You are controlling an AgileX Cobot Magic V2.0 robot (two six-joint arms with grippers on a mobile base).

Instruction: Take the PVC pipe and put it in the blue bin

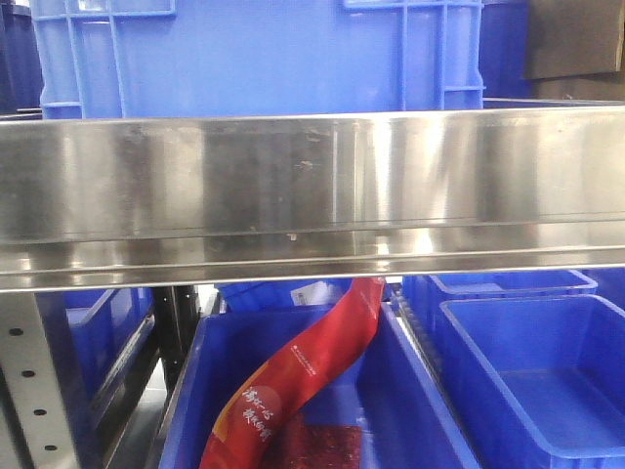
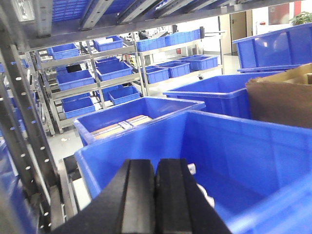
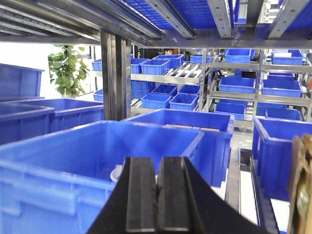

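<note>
Just ahead of the left fingers stands a bin. Behind it is a second bin, with a carton to the right and racks far left. Ahead of the right fingers sits another bin, with a post behind and a plant far left.

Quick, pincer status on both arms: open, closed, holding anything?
Left pincer: closed, holding nothing.
Right pincer: closed, holding nothing.
</note>
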